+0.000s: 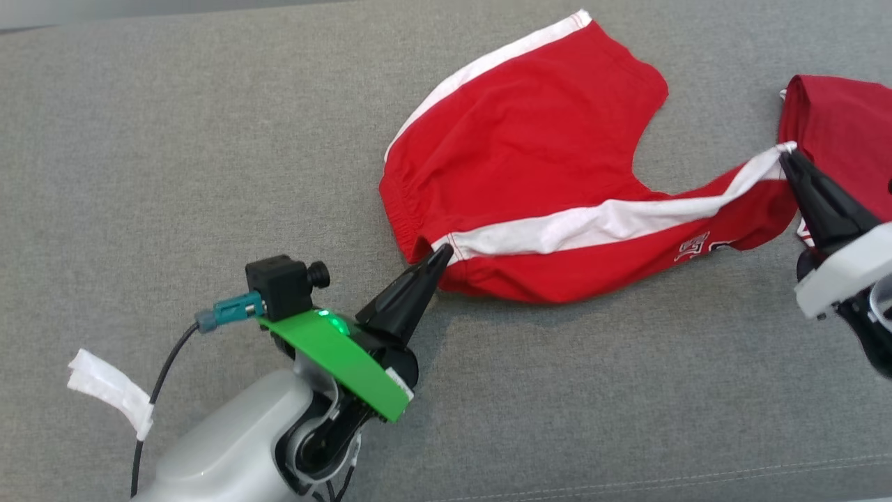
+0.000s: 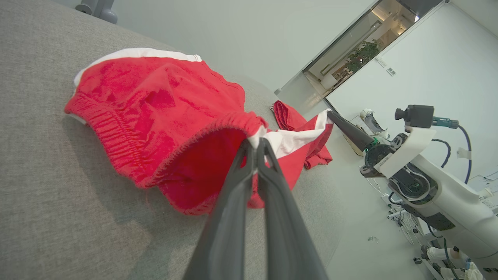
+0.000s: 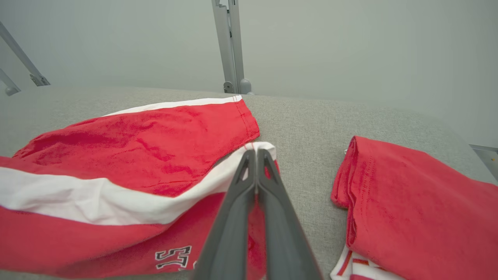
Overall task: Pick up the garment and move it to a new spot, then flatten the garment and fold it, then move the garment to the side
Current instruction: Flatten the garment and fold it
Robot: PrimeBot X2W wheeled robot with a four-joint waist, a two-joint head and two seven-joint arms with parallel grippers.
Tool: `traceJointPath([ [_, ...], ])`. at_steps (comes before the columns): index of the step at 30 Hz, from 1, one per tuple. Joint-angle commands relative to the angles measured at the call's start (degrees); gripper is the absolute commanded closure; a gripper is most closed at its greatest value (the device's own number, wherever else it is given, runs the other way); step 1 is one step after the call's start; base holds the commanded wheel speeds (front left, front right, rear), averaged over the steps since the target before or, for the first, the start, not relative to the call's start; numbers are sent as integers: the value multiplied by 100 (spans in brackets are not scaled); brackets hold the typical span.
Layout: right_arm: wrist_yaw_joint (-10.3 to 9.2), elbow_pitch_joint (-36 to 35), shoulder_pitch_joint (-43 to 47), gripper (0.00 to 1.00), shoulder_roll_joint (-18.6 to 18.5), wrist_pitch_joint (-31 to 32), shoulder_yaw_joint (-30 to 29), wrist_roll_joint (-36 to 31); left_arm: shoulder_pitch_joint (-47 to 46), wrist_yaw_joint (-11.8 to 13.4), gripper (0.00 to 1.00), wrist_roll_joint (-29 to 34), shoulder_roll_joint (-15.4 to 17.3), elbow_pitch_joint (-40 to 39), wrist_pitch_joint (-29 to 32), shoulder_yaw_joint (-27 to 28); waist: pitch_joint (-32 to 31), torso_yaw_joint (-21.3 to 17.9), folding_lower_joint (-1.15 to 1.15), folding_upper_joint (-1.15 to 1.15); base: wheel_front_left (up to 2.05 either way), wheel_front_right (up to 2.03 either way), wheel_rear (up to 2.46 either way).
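Head view: a red garment (image 1: 529, 139), a pair of shorts with white side stripes, lies spread on a grey upholstered surface (image 1: 174, 139), right of centre. The left gripper (image 1: 443, 251) meets the elastic waistband (image 1: 401, 202) at the near end of one white stripe (image 1: 592, 223), and its fingers are pressed together on the cloth there. The right gripper (image 1: 786, 155) pinches the other end of the same stripe at the leg hem, its fingers likewise clamped on the fabric. The stripe runs stretched between the two tips. The other leg lies flat toward the upper edge of the view. A green plate (image 1: 334, 352) sits on the left wrist.

Left wrist view: the waistband is gathered between the closed tips and lifted off the surface. The waist opening (image 2: 206, 163) gapes toward the camera.

Right wrist view: the hem corner (image 3: 256, 147) sits between the closed fingers. Black-and-white lettering (image 3: 171, 256) shows on the lower leg panel, just left of the fingers. A second red garment (image 3: 408, 194), folded, lies to the right, with a strip of bare grey surface between it and the shorts. A metal post (image 3: 229, 42) stands beyond the far edge.
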Motion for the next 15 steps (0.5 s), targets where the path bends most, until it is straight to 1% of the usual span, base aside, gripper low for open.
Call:
traceJointPath([
  [1, -4, 87, -270, 100, -2, 56, 51, -31, -166, 3, 100, -121, -62, 66, -7, 61, 372, 194, 1, 0, 0, 0, 0],
  [3, -4, 265, -732, 100, 14, 130, 148, -48, -356, 2, 100, -234, -186, 146, -39, 175, 533, 256, 1, 0, 0, 0, 0],
  [7, -4, 676, -1563, 100, -23, 225, 318, -8, -667, 2, 100, -336, -334, 274, -76, 459, 838, 410, 1, 0, 0, 0, 0],
  [13, -4, 1298, -2617, 100, -15, 236, 564, 87, -993, 1, 100, -363, -402, 304, -97, 784, 1227, 621, 1, 0, 0, 0, 0],
  [15, -4, 1390, -2773, 100, 9, 247, 623, 99, -1046, 1, 100, -356, -406, 298, -99, 810, 1288, 647, 1, 0, 0, 0, 0],
])
